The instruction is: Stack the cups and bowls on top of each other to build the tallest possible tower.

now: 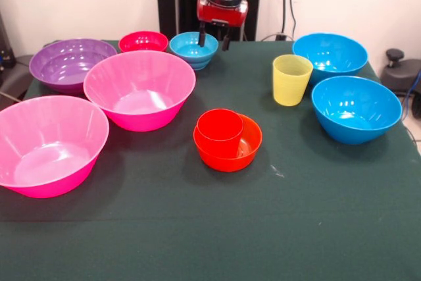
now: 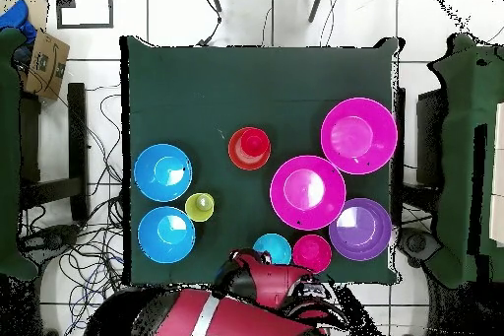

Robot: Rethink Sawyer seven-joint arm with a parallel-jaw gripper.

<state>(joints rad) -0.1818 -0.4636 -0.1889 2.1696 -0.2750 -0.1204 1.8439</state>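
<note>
My gripper (image 1: 214, 37) is open and empty at the table's far edge, just above the right rim of the small light-blue bowl (image 1: 191, 51), which also shows in the overhead view (image 2: 273, 249). The red cup (image 1: 220, 128) stands upright inside the small orange bowl (image 1: 248, 144) at mid-table; from overhead they show as one stack (image 2: 249, 147). The yellow cup (image 1: 291, 80) stands alone to the right. A small red bowl (image 1: 143, 41) sits left of the light-blue one.
Two large blue bowls (image 1: 329, 54) (image 1: 356, 110) sit at the right. Two large pink bowls (image 1: 139, 90) (image 1: 49, 144) and a purple bowl (image 1: 69, 64) fill the left. The green table (image 1: 197, 228) has a black pedestal behind it.
</note>
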